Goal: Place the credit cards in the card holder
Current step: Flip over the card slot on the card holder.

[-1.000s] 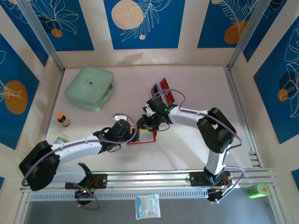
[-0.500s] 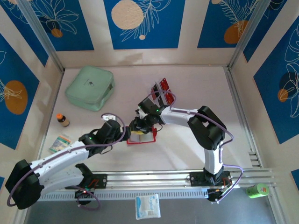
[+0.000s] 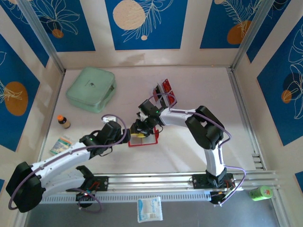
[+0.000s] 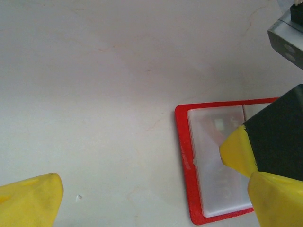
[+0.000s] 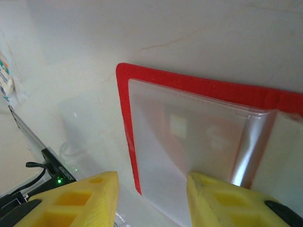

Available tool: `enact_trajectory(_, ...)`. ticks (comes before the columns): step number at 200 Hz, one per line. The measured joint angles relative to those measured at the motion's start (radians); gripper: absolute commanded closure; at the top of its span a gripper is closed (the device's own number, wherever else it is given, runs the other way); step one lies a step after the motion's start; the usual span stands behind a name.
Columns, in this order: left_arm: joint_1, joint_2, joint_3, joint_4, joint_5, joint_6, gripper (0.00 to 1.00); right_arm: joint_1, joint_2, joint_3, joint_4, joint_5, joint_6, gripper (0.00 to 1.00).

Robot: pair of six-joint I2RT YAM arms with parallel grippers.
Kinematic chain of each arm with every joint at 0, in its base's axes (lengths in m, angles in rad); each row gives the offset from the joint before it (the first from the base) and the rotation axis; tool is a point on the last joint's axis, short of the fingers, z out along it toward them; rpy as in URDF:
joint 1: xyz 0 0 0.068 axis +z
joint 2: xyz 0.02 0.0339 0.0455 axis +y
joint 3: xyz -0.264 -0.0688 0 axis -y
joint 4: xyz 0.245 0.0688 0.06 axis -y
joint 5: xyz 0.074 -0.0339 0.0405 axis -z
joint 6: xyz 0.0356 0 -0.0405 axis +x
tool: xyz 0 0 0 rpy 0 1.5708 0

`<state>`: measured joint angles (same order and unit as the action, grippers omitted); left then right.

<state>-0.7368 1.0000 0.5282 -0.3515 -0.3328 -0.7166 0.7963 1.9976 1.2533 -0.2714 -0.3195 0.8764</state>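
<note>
The card holder (image 3: 145,143) lies open and flat on the table, red rim up, with a frosted pocket (image 4: 215,179) inside. One red credit card (image 5: 199,132) shows faintly through that pocket. More credit cards (image 3: 165,88) stand in a clear rack behind it. My right gripper (image 3: 138,130) hovers low over the holder's left half. Its jaws are open, with one yellow fingertip (image 4: 236,152) down on the pocket and the other finger (image 5: 71,203) off the red edge. My left gripper (image 3: 126,138) is wide open just left of the holder, holding nothing.
A mint-green case (image 3: 91,89) lies at the back left. Near the left wall sit a small bottle (image 3: 63,122) and a flat packet (image 3: 60,143). Beyond the front rail lie a white pouch (image 3: 149,209) and a green can (image 3: 260,192).
My right gripper has slid left and nearer over the open holder, and its jaws have spread a little. My left arm has drawn back and risen a little, its gripper still open.
</note>
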Motion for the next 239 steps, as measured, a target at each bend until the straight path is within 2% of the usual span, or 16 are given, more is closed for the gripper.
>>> enact_trajectory(65, 0.004, 0.034, -0.039, 0.062, 0.039, 0.019, 0.0, -0.023, -0.002, -0.004, 0.006, -0.014, 0.0, 0.59)
enact_trajectory(85, 0.004, 0.037, -0.055, 0.075, 0.046, 0.019, 0.0, -0.037, -0.013, -0.017, 0.016, -0.014, -0.001, 0.66)
enact_trajectory(113, 0.004, 0.039, -0.064, 0.085, 0.051, 0.019, 0.0, -0.06, -0.018, -0.025, 0.025, -0.022, -0.008, 0.82)
enact_trajectory(134, 0.004, 0.054, -0.064, 0.1, 0.053, 0.019, 0.0, -0.07, -0.018, -0.026, 0.027, -0.028, -0.013, 0.89)
enact_trajectory(239, 0.004, 0.193, -0.049, 0.173, 0.08, 0.019, 0.0, -0.064, 0.017, -0.026, 0.039, -0.051, -0.023, 0.91)
